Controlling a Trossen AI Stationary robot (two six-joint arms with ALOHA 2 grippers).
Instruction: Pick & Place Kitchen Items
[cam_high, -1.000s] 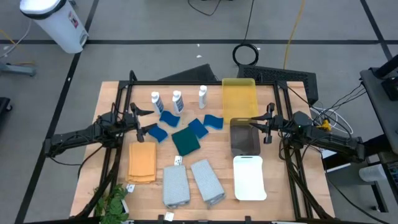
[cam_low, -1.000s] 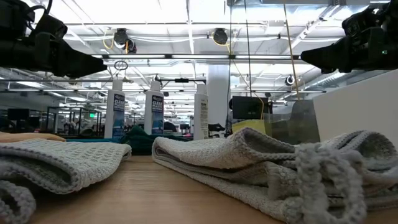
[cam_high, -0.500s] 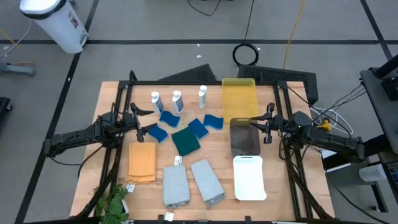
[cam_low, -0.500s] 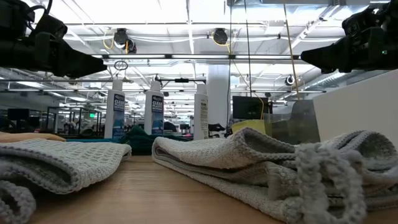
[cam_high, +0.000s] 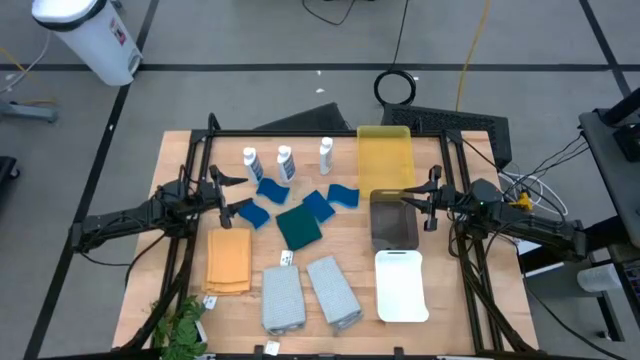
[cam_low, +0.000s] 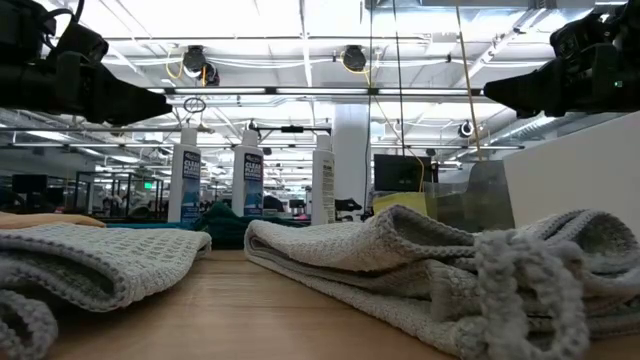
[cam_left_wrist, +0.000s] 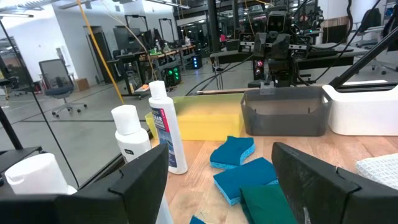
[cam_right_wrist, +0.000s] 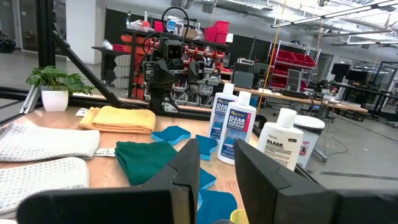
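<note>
My left gripper (cam_high: 240, 194) hovers open above the table's left side, its fingers level and pointing toward the blue sponges (cam_high: 272, 190). My right gripper (cam_high: 408, 200) hovers at the right, over the dark grey tray (cam_high: 394, 222), its fingers a narrow gap apart with nothing between them (cam_right_wrist: 216, 149). Three white bottles (cam_high: 285, 161) stand upright at the far middle. Several blue sponges and a dark green cloth (cam_high: 298, 226) lie flat in the middle. An orange towel (cam_high: 229, 260) and two grey towels (cam_high: 305, 294) lie folded near the front.
A yellow tray (cam_high: 385, 158), the dark grey tray and a white tray (cam_high: 401, 285) lie in a row along the right side. A black frame (cam_high: 300, 133) borders the table. A potted plant (cam_high: 180, 325) stands at the near left corner. Small paper tags (cam_high: 285, 258) lie near the towels.
</note>
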